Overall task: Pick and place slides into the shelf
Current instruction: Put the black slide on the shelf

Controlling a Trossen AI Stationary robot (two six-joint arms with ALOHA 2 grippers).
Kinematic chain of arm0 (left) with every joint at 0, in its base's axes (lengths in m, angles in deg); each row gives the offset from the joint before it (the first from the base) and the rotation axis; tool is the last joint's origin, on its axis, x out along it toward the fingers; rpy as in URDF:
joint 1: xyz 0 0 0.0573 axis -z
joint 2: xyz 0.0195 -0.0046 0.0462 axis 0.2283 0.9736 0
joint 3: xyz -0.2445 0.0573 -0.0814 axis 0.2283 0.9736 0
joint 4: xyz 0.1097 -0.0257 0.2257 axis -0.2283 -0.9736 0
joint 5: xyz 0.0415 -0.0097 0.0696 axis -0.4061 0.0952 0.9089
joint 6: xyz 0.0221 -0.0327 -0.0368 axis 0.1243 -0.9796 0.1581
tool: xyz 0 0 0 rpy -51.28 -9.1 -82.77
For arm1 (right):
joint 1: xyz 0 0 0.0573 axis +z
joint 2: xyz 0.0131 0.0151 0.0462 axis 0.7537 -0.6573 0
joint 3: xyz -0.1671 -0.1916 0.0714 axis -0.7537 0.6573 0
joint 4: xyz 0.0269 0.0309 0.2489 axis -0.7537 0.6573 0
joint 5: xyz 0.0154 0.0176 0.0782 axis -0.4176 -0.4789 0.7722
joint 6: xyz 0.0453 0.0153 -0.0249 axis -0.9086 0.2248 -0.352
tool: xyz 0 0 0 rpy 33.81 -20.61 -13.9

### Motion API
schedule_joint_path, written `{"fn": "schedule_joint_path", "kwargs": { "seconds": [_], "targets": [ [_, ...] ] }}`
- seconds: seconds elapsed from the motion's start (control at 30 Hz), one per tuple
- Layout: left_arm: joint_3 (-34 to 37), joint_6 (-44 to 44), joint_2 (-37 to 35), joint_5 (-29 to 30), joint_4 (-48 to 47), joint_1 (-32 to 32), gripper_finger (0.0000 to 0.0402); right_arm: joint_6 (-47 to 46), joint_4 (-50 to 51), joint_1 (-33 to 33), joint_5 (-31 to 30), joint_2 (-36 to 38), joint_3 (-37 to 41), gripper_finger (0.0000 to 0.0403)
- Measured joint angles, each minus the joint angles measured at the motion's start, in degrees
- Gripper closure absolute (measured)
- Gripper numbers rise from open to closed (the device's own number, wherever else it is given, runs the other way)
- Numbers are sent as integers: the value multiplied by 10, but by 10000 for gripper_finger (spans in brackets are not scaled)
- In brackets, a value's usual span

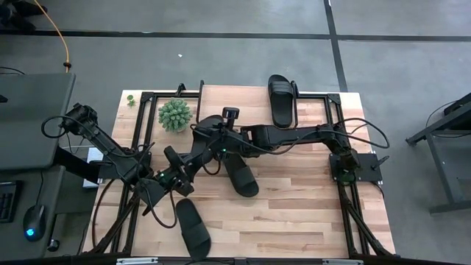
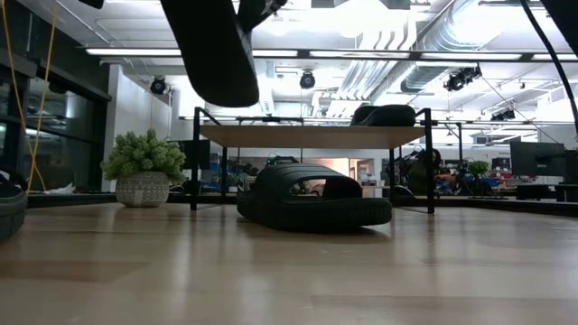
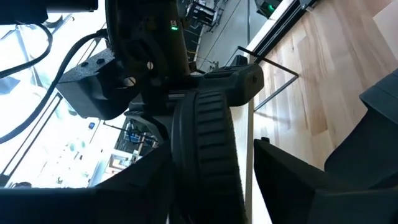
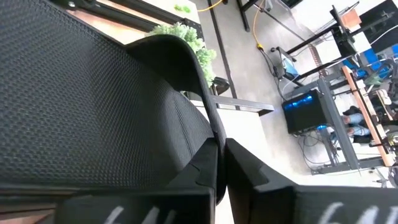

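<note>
1. holding one black slide point(image 2: 212, 45) in the air, the right gripper point(image 4: 217, 168) pinches its edge tightly, over the table point(image 1: 309, 213).
2. the left gripper point(image 1: 179, 171) has fingers point(image 3: 292, 180) apart around the same slide.
3. another slide point(image 1: 282, 99) lies on the shelf point(image 2: 307, 135), one point(image 2: 312, 194) just before it, one point(image 1: 193, 228) near the table's front edge.

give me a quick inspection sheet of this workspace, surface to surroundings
surface: light wooden table, bare at the near right.
job's things: shelf at the far side; one slide on top; one slide on the table before it; one slide near the front edge; one slide held aloft.
clutter: small potted plant by the shelf's left end.
grippers: right gripper shut on the raised slide's edge; left gripper open around the same slide's strap.
cables: black cables along both arms; yellow cable on the floor.
surroundings: grey floor; desk with mouse on the left.
</note>
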State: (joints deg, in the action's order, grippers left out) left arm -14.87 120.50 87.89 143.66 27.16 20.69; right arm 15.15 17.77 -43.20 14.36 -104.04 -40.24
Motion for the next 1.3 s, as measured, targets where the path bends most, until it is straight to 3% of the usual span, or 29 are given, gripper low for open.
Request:
{"fn": "schedule_joint_path", "kwargs": {
  "seconds": [0.43, 0.77, 0.9, 1.03, 1.13, 1.3],
  "targets": [
    [0, -4, -18, 21, 50, 1, 153, 12, 18, -5, 0, 34, 0, 402],
    [0, -56, -89, 17, 52, 59, 148, 30, 52, -11, -15, 60, -1, 403],
    [0, -109, -128, 12, 1, 72, 149, 42, 58, -23, -9, 74, -1, 403],
    [1, -202, -176, -56, -107, 70, 149, 61, 66, -38, -2, 85, -1, 403],
    [1, -246, -211, -91, -153, 65, 152, 62, 67, -57, 37, 96, -1, 403],
    [28, -266, -264, -125, -160, 61, 162, 64, 78, -87, 91, 108, -1, 403]
  ]
}}
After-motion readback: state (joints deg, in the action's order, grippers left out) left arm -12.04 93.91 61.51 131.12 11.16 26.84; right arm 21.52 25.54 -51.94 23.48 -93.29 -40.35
